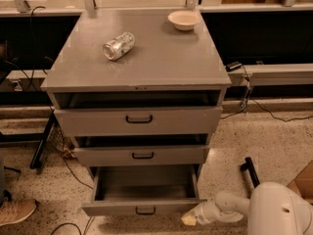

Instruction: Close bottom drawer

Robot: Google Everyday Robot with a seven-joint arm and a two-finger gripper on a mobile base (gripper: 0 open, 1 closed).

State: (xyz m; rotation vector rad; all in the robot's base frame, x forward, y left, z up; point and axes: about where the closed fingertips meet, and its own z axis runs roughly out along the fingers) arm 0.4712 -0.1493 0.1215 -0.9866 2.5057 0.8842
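Note:
The bottom drawer [142,207] is the lowest of three grey metal drawers and stands pulled out, its empty inside showing. Its low front panel carries a small black pull handle [145,210]. My gripper [190,220] is at the end of the white arm, low at the drawer front's right end, close to or touching the panel's corner. The middle drawer [142,155] and top drawer [139,120] above stand slightly out.
A crushed can [118,45] and a white bowl [183,19] lie on the cabinet top [146,62]. A shoe [17,211] is at the lower left. Cables run over the speckled floor. A cardboard box [301,182] is at the right.

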